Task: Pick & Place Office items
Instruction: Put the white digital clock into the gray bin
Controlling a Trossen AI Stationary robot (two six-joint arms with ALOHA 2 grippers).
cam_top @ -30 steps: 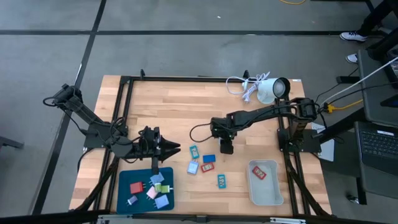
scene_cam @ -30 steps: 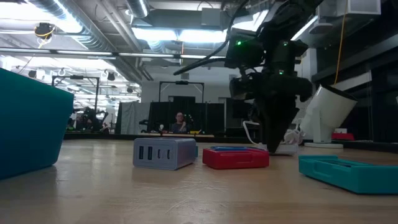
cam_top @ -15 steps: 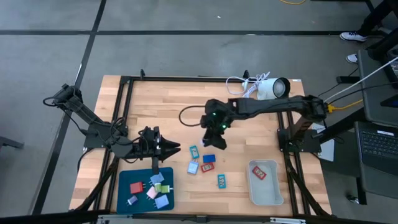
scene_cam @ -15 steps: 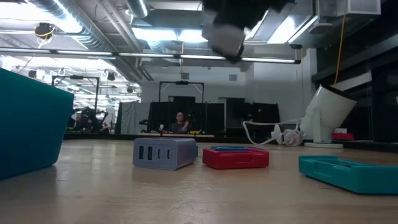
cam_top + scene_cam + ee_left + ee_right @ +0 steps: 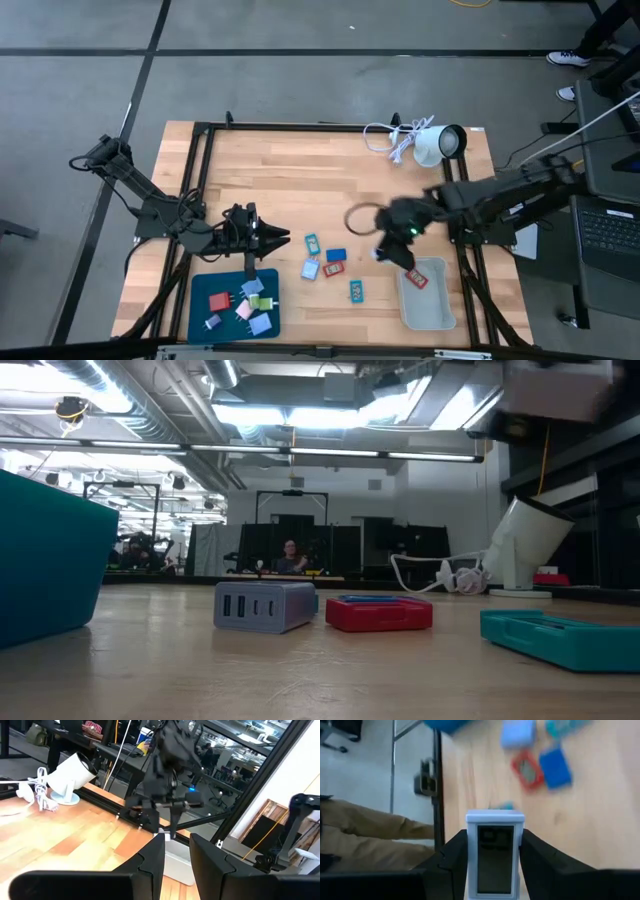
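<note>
One white piece [image 5: 495, 858] gripped, right tool [image 5: 402, 252] moved beside grey tray [image 5: 428, 303]

My table [image 5: 300, 180] is pale butcher-block wood, planks glued side by side, smooth with a soft satin sheen. A matt black metal frame [image 5: 200, 170] runs round it. My right gripper [image 5: 495, 845] has dull black plastic fingers [image 5: 452, 855], and between them sits a white piece [image 5: 495, 855] of smooth plastic with a darker glossy face. Just beside the table's right frame rail lies a grey tray [image 5: 428, 295], matt plastic. Near the left rail is a teal tray [image 5: 233, 305], smooth plastic too. The lamp [image 5: 440, 143] at the table's far edge is glossy white plastic, its cord [image 5: 385, 138] rubbery white.
</note>
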